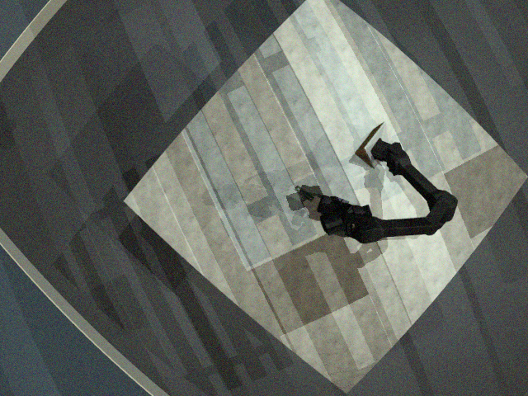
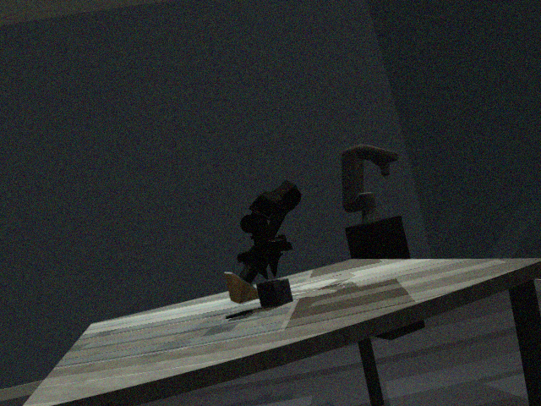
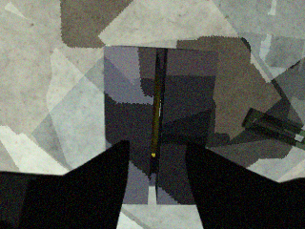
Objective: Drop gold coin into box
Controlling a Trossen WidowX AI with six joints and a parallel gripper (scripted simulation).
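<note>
The grey box stands on the table right under my gripper. The gold coin shows in the wrist view as a thin gold line standing edge-on in the dark slot of the lid. My two black fingers stand apart on either side of the slot and touch nothing; the gripper is open. The dark-green holder lies empty on the table to the right of the box.
A brown wedge-shaped block stands by the arm's base, just behind the box. A clamp-shaped stand on a dark block rises beyond the table's far edge. The patterned table slopes across the top and exterior views.
</note>
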